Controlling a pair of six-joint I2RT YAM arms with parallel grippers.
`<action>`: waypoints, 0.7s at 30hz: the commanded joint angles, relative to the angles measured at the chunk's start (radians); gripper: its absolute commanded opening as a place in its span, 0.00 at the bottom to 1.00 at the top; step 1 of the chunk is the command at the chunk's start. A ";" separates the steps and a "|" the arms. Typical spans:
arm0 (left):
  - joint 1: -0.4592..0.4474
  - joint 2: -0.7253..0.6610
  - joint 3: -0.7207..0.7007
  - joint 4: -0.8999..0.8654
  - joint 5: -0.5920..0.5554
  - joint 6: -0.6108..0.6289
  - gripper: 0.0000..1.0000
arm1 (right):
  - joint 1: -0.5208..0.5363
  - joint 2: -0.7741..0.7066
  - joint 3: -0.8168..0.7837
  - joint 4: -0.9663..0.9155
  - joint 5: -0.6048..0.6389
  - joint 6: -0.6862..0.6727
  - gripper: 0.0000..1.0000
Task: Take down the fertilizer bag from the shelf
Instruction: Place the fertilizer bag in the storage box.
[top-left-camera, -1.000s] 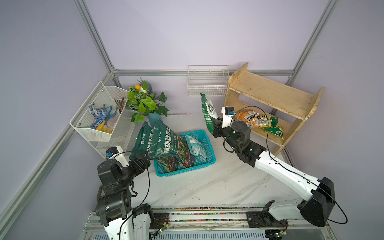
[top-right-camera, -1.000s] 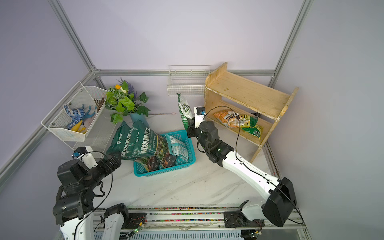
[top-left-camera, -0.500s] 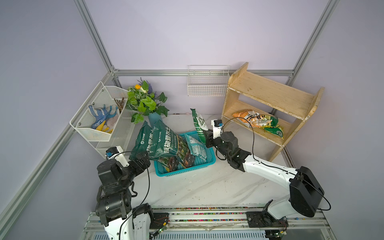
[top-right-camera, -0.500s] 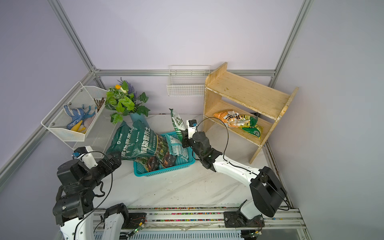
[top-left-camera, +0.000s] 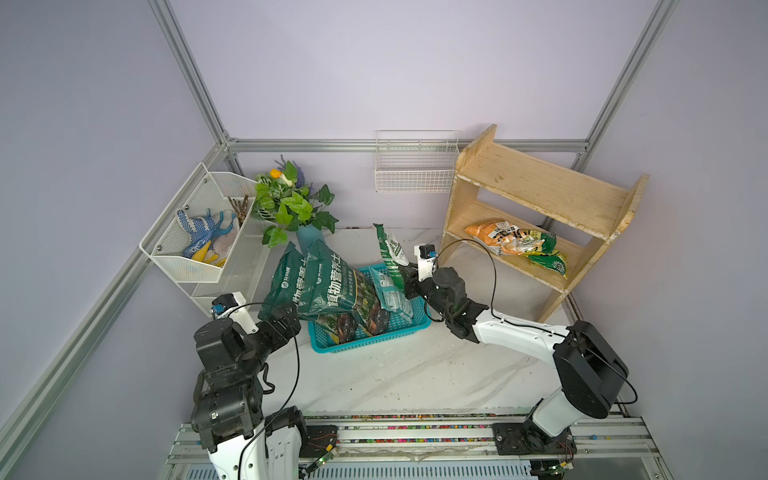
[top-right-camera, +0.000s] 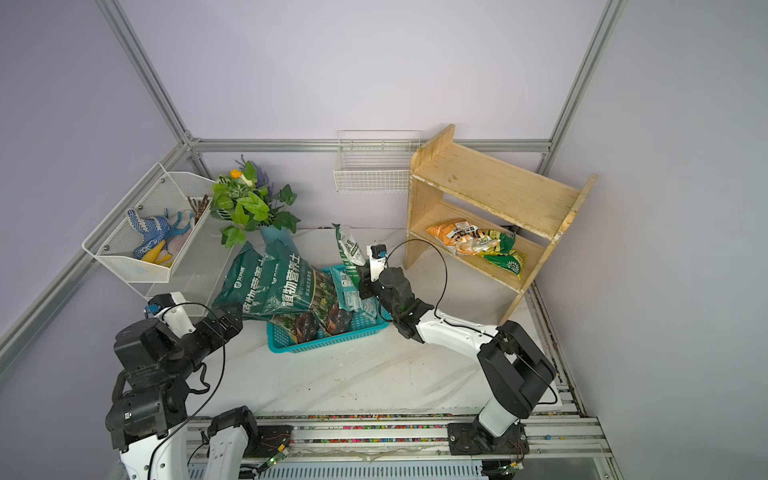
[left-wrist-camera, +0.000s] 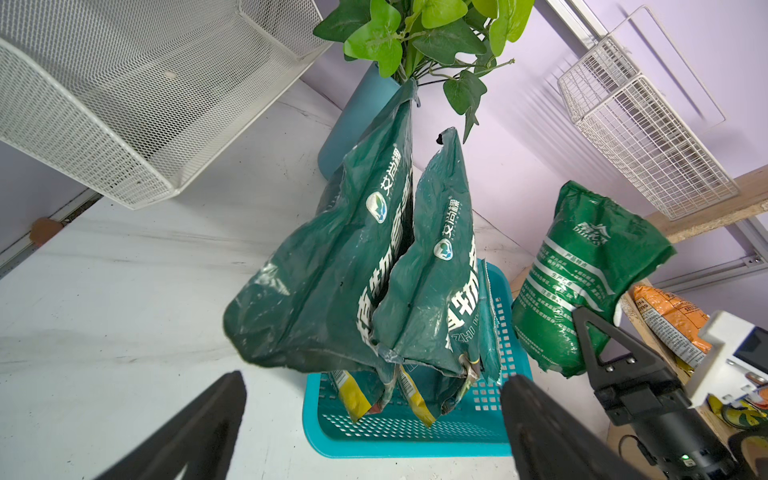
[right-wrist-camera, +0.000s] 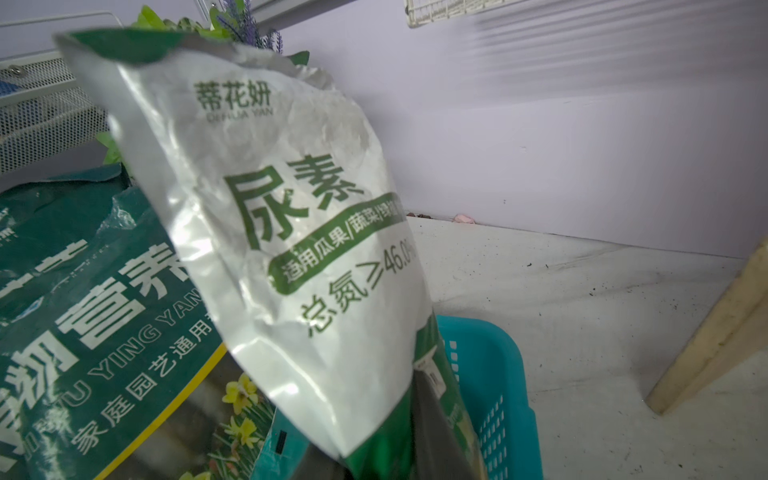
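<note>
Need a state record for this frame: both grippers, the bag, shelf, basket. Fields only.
right gripper: shut on the fertilizer bag's lower end
fertilizer bag: white and green, off the shelf, held roughly upright over the teal basket's far side
left gripper: open, holding nothing, facing the dark green soil bags
shelf: orange bag and green bag lie on the lower tier
teal basket: on the table, soil bags leaning out of it

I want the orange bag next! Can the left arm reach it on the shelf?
Probably not. The left gripper is across the table from the shelf, and the teal basket of big green bags stands between it and the orange bag.
</note>
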 joint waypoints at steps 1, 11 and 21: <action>0.005 -0.010 -0.008 0.007 0.013 0.001 1.00 | 0.008 -0.005 0.014 0.207 0.000 0.011 0.00; 0.005 -0.008 -0.008 0.007 0.014 0.001 1.00 | 0.006 0.081 -0.004 0.256 0.034 -0.020 0.00; 0.007 -0.009 -0.008 0.007 0.016 0.001 1.00 | 0.001 0.183 -0.120 0.455 0.090 -0.082 0.00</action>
